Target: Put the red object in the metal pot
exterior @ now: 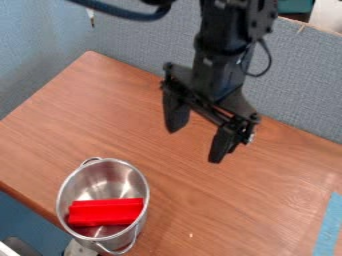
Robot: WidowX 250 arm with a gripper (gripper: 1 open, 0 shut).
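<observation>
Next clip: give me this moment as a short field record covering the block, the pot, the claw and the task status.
red block: lying inside the pot, nothing touching it
pot: shiny metal, upright near the front left edge of the table
table: brown wood, blue-grey wall behind it
claw: open and empty, pointing down, above the bare middle of the table, up and right of the pot in the picture
task status: block already sits in the pot; looks done
</observation>
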